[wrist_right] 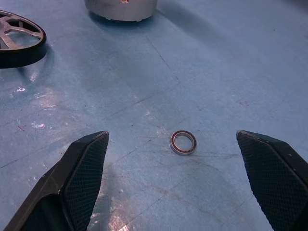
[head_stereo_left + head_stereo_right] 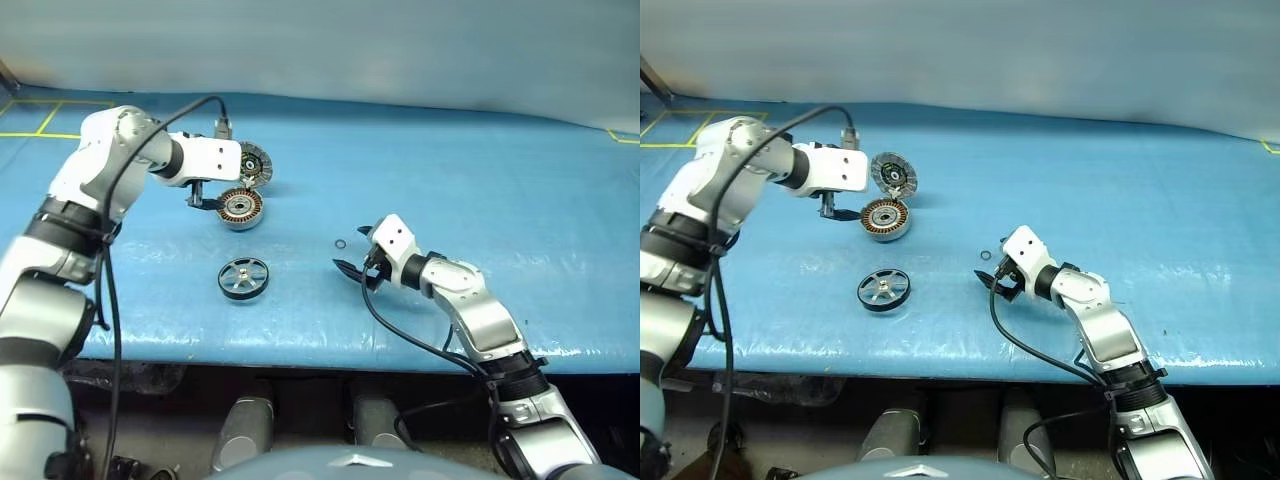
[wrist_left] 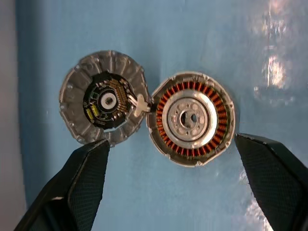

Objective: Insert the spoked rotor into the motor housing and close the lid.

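Right gripper (image 2: pixel 352 262) sits released at lower centre by the tiny loose ring (image 2: pixel 340 243), and we see the left gripper (image 2: pixel 201 201) released over the motor housing (image 2: pixel 240 208), lid (image 2: pixel 254 165) swung back, spoked rotor (image 2: pixel 243 277) untouched below: risk is grabbing the ring or nudging the housing.

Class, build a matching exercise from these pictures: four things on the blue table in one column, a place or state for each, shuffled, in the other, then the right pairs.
1. spoked rotor
2. motor housing
3. lid
4. small loose ring

A. swung open, inner face showing
B. on the mat ahead of the open right gripper
C. copper windings exposed, under the open left gripper
D. lying alone, nearest the table's front edge

Pairs: 1-D, 2-C, 3-A, 4-B
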Controlling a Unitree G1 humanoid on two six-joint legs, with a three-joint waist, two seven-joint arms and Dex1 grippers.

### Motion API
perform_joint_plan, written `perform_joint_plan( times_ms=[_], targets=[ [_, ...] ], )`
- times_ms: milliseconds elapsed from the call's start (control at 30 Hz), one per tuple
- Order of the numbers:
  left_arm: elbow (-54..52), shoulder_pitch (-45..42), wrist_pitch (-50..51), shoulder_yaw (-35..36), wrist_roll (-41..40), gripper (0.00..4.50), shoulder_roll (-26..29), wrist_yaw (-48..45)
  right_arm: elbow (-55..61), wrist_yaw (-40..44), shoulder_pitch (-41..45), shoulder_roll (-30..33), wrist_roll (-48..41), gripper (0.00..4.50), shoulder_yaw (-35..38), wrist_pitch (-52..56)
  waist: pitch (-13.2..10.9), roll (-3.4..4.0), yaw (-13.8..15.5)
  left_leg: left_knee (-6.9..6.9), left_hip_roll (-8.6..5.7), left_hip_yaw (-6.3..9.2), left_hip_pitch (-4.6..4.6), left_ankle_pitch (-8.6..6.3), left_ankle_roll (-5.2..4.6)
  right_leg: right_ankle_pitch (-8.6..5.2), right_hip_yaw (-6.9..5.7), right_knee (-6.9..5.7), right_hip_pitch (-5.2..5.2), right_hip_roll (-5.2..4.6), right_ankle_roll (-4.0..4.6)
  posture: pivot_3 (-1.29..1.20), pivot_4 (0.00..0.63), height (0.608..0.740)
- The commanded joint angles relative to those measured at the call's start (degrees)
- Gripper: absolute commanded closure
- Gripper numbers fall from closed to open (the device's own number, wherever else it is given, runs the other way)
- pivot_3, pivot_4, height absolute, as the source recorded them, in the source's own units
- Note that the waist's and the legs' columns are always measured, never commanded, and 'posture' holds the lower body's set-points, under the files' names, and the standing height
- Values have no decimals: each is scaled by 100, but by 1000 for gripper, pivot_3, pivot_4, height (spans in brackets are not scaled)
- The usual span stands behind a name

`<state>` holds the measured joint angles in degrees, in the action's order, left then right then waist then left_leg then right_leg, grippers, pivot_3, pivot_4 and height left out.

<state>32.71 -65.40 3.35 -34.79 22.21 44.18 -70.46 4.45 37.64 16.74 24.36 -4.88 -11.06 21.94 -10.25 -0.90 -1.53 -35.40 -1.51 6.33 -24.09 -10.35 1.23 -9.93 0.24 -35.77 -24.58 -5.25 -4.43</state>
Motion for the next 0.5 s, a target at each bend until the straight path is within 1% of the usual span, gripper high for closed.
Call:
perform_joint_plan(
  times_ms=[33, 200, 367, 500],
  targets=[
    [781, -497, -564, -455, 702, 0, -365, -142, 268, 79, 62, 99, -27, 17, 63, 16, -3, -2, -17, 0, 0, 0, -2, -1, -1, 0, 2, 0, -2, 0, -2, 0, 150, 740],
    [1520, -808, -1015, -711, 1154, 0, -822, -109, 508, 81, -1, 337, -25, 17, 222, 148, -8, -7, -63, -10, 0, 2, -21, -4, -6, 9, 1, 0, -13, 0, -20, 0, 150, 740],
    [2085, -890, -1253, -694, 1386, 0, -1059, 49, 633, 25, -91, 408, -20, 17, 245, 225, -9, -10, -65, -22, 0, 5, -24, -4, -7, 10, 0, -6, -12, 0, -24, 0, 150, 740],
    [2326, -803, -1314, -626, 1410, 0, -1185, 2, 673, -14, -118, 389, -21, 17, 227, 256, -10, -10, -56, -39, -2, 9, -35, -5, -8, 15, 0, -6, -12, 0, -31, 0, 150, 740]
  ],
)
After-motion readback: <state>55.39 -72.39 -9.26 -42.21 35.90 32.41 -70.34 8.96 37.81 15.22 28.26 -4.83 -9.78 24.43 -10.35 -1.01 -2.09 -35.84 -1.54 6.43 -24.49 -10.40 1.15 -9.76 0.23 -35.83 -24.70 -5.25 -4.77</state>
